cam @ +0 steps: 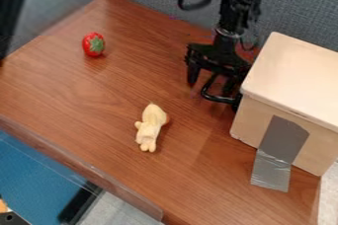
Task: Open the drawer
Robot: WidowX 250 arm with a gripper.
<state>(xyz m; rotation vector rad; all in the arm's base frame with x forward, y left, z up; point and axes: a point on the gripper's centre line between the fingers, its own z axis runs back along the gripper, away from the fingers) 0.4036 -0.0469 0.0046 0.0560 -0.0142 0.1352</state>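
Note:
The black gripper (212,89) hangs low over the table, just left of a light wooden box (297,81). Its two fingers stand apart, one on the left and one near the box's left side. A black curved loop (216,97) shows by the right finger, close to the box; I cannot tell whether it is a handle or part of the gripper. Grey tape (280,142) runs down the box's front onto the table. No pulled-out drawer can be made out on the box, and its left side is partly hidden by the arm.
A cream-coloured soft toy (151,126) lies at the middle of the brown wooden table (86,100). Toward the back left is a red strawberry (93,44) with a green top. Grey-blue panels stand behind and left, and the table's front edge runs along the lower left.

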